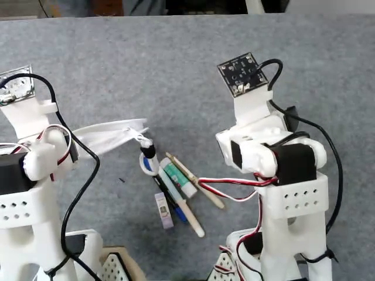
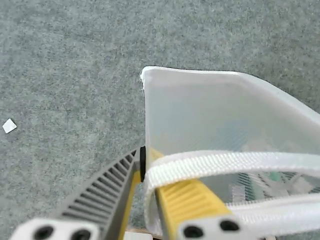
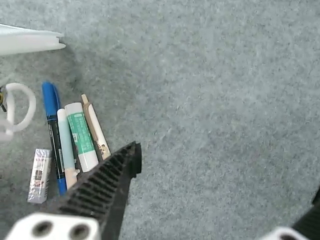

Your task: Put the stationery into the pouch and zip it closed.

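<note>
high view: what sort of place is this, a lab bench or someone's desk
Most likely a robotics lab bench rather than a desk: a white left arm and right arm stand at a grey felt-like table cover, with a pouch and a cluster of stationery between them.

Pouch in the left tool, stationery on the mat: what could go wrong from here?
1. The left tool pinches the pouch at one edge only, so its limp mouth may sag or fold when items push in.
2. The stationery lies packed side by side, so the open right tool could grab two pieces or scatter the neighbours.
</note>
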`<act>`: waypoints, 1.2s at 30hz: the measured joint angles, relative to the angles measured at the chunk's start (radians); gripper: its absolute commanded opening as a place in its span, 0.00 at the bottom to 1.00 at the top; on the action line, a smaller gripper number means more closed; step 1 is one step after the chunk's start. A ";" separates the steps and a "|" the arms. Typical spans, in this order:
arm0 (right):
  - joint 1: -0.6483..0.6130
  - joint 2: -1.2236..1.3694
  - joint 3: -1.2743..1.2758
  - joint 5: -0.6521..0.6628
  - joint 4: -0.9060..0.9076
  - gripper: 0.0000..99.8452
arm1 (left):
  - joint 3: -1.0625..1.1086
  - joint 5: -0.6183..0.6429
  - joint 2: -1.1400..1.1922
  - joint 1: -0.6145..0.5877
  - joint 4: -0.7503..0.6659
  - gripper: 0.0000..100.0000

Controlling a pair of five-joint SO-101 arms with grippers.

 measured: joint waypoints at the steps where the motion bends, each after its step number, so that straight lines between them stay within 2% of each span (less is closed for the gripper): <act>1: 0.000 0.000 0.000 0.000 0.000 0.52 | 0.000 0.000 0.000 0.000 0.000 0.03; 12: 0.000 0.000 0.005 0.000 0.026 0.52 | 0.008 0.000 -0.002 0.000 0.000 0.03; 21: 0.000 0.000 0.169 0.000 0.012 0.52 | 0.084 -0.003 -0.003 0.000 0.000 0.03; 24: -0.048 0.037 0.198 0.000 -0.002 0.52 | 0.089 -0.015 -0.003 0.000 0.000 0.03; 30: -0.249 0.149 0.201 0.000 -0.008 0.52 | 0.094 -0.020 0.035 -0.003 0.000 0.03; 36: -0.331 0.302 0.201 0.044 -0.051 0.52 | 0.091 -0.020 0.084 -0.098 -0.008 0.03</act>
